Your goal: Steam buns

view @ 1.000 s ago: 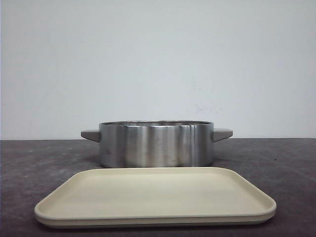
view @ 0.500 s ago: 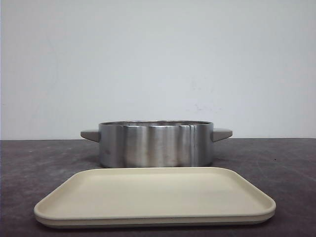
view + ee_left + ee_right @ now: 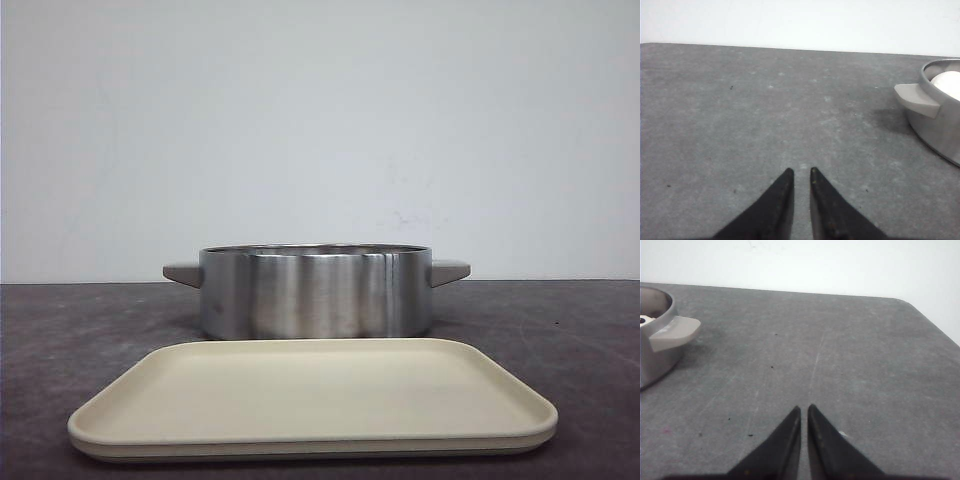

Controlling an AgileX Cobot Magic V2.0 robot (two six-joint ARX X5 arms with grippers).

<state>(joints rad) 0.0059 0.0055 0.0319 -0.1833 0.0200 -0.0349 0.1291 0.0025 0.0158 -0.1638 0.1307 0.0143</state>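
1. Front view: steel pot (image 3: pixel 316 290) far-centre on the table (image 3: pixel 560 330); cream tray (image 3: pixel 312 398) near, bare. No buns visible from here.
2. Left wrist view: left gripper (image 3: pixel 801 172) fingers nearly pressed together, holding nothing. A white bun (image 3: pixel 948 84) sits inside the pot. Likely soft, light, easily dented; grip its sides gently.
3. Right wrist view: right gripper (image 3: pixel 804 409) fingers almost closed, empty; pot handle (image 3: pixel 673 333) well apart.

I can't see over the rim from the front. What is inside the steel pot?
The left wrist view shows part of a white bun inside the pot. The pot's wall hides the rest, so no count is possible.
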